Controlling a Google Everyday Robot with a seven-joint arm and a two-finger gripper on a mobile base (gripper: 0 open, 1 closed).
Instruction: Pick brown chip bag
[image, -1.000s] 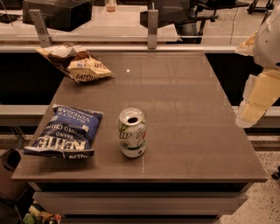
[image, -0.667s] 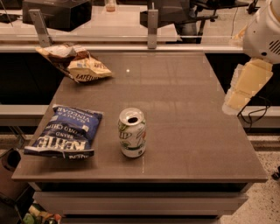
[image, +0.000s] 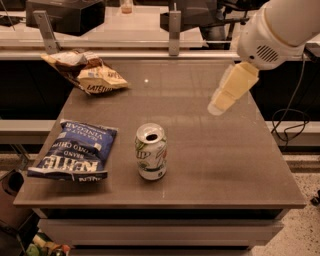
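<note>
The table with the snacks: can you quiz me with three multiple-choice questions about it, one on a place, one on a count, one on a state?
1. Where on the table is the brown chip bag?
A. far left corner
B. near right corner
C. middle

2. How many chip bags lie on the table?
A. one
B. two
C. three

3. The gripper is:
A. clamped on the brown chip bag
B. in the air over the table's right side, apart from every item
C. pressed flat on the tabletop

Answers: 1 A, it lies at the far left edge. 2 B, the brown one plus a blue bag at the near left. 3 B, it hangs far to the right of the brown chip bag, touching nothing.
</note>
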